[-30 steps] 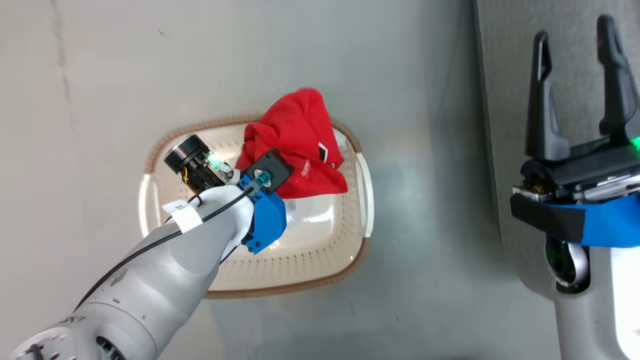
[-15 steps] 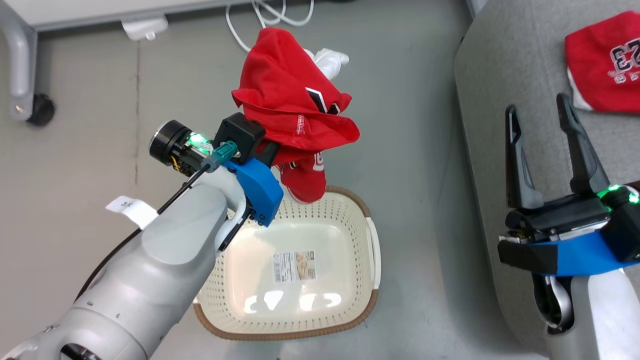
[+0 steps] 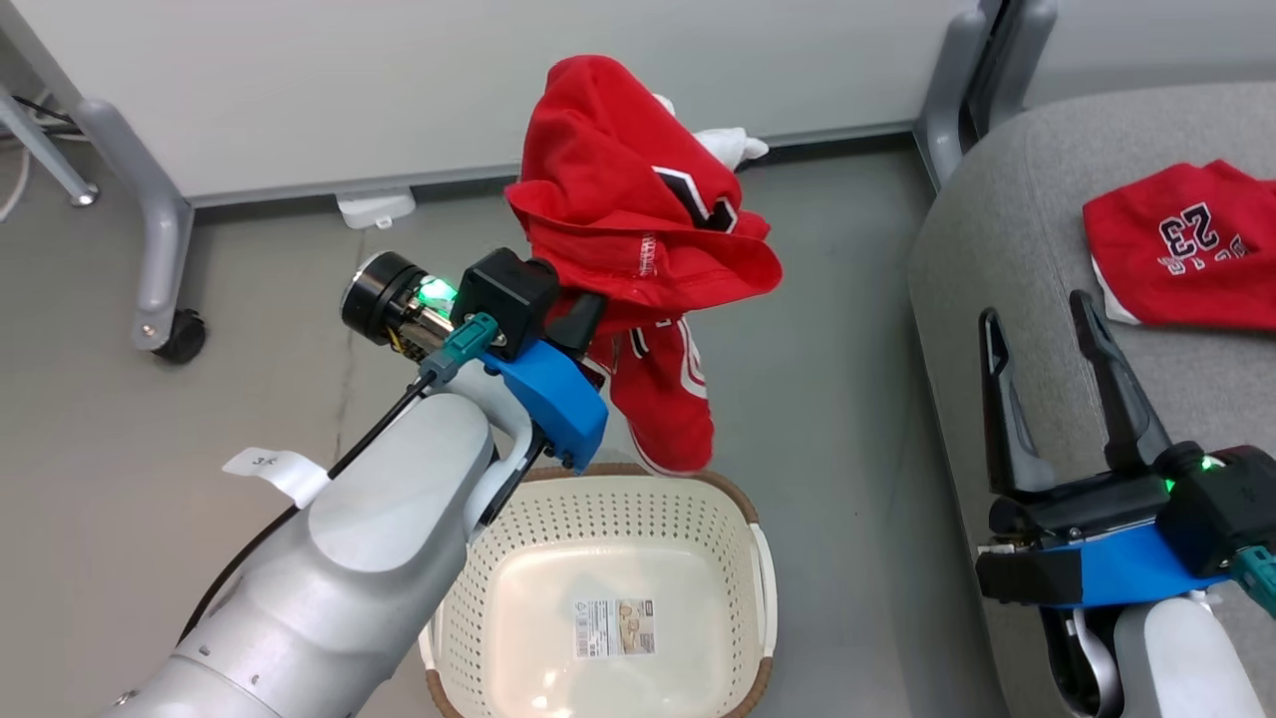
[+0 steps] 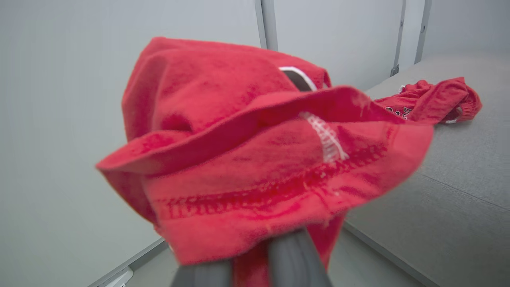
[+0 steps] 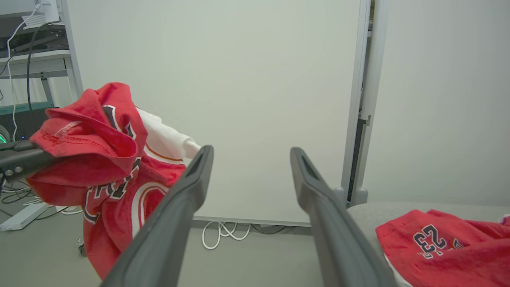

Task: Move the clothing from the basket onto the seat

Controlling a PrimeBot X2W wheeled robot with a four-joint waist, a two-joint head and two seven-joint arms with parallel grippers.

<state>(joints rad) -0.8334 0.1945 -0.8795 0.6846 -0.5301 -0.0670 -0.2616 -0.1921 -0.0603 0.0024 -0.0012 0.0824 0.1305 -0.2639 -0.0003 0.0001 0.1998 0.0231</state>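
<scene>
Left pincer (image 3: 583, 321) is clamped on a bunched fold of the lettered red garment (image 3: 638, 229). The left wrist view shows its 2 dark fingers pressed close with cloth between them. That garment hangs in the air over the floor (image 3: 199, 519), just beyond the far rim of the basket (image 3: 638, 475), with 1 loose end dangling down near that rim. The basket's bottom shows only a label. The garment marked 23 (image 3: 1186, 249) already lies on the seat (image 3: 997, 229), well to the right. Over the seat's near edge hovers the right pincer (image 3: 1037, 311), its fingers spread wide and holding nothing. What seems left is the carry across to the seat, and the grip looks like the weak spot: it has only a pinch of hem, so a quick swing could let the cloth slide out and fall to the floor. The dangling end could also snag the basket rim if the arm travels low, or drape over the right pincer, which stands between garment and seat. Let go too near the seat's rounded edge, and the cloth may slip off.
</scene>
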